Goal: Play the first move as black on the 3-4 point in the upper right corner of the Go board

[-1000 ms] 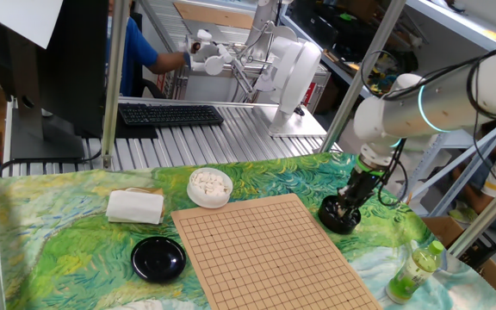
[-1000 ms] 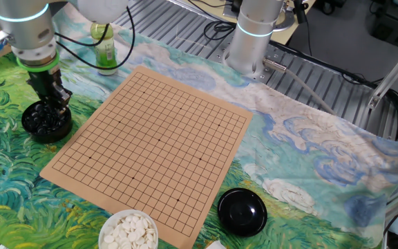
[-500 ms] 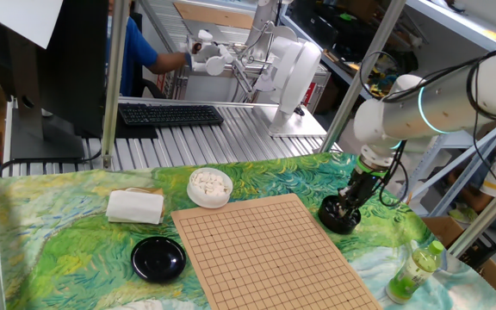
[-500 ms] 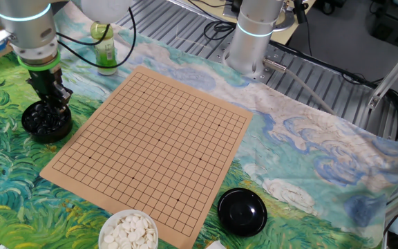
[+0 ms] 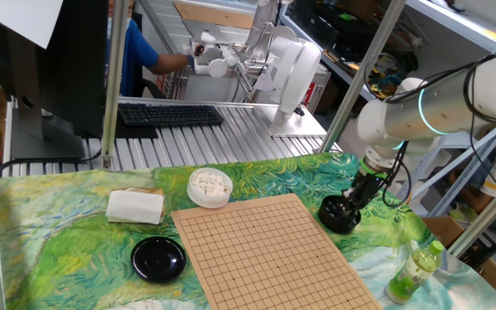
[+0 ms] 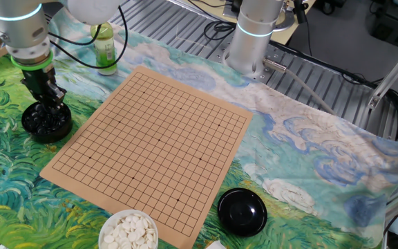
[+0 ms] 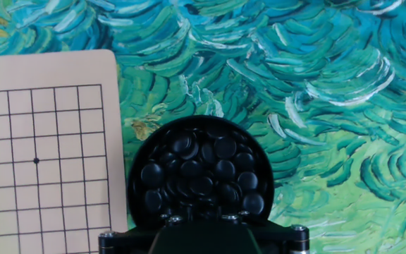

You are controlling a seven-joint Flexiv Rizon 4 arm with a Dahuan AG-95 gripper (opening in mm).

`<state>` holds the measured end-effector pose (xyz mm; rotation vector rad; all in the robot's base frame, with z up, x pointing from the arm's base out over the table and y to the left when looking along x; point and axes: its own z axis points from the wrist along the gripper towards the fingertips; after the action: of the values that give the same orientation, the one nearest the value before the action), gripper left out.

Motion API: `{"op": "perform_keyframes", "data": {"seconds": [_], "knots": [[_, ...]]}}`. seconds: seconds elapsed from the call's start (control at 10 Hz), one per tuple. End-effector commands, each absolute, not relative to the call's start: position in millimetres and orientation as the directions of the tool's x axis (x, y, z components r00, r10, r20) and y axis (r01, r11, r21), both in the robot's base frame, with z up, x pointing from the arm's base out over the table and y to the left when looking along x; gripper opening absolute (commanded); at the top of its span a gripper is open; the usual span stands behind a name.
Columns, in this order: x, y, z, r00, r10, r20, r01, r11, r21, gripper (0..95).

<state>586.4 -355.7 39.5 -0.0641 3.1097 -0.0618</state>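
Note:
A black bowl [image 5: 339, 215] [image 6: 45, 122] full of glossy black stones [image 7: 201, 173] stands on the cloth just off one side of the Go board [image 5: 265, 250] [image 6: 157, 138]. No stones lie on the board's grid. My gripper [image 5: 352, 204] [image 6: 49, 105] hangs straight down over the bowl, its fingertips just above the pile of stones. The fingers look close together, but whether a stone sits between them does not show. In the hand view the gripper body [image 7: 201, 240] hides the fingertips, and one corner of the board [image 7: 41, 141] lies to the left.
A white bowl of white stones [image 5: 209, 186] [image 6: 128, 230] and a black lid [image 5: 158, 257] [image 6: 241, 211] sit by the board's far side from the arm. A green bottle [image 5: 414, 269] [image 6: 103, 47] stands near the black bowl. A folded white cloth [image 5: 134, 207] lies beside the white bowl.
My gripper has shifted slightly sideways over the black bowl. The board and the bowls have not moved.

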Motion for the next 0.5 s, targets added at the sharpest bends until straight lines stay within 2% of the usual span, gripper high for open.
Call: {"op": "perform_keyframes", "data": {"seconds": [0.1, 0.5], "knots": [[586.0, -355.5, 38.7, -0.998, -0.054, -0.022, -0.053, 0.998, -0.037, 0.0], [586.2, -355.2, 54.9, -0.998, -0.054, -0.021, -0.053, 0.998, -0.04, 0.0]]}}
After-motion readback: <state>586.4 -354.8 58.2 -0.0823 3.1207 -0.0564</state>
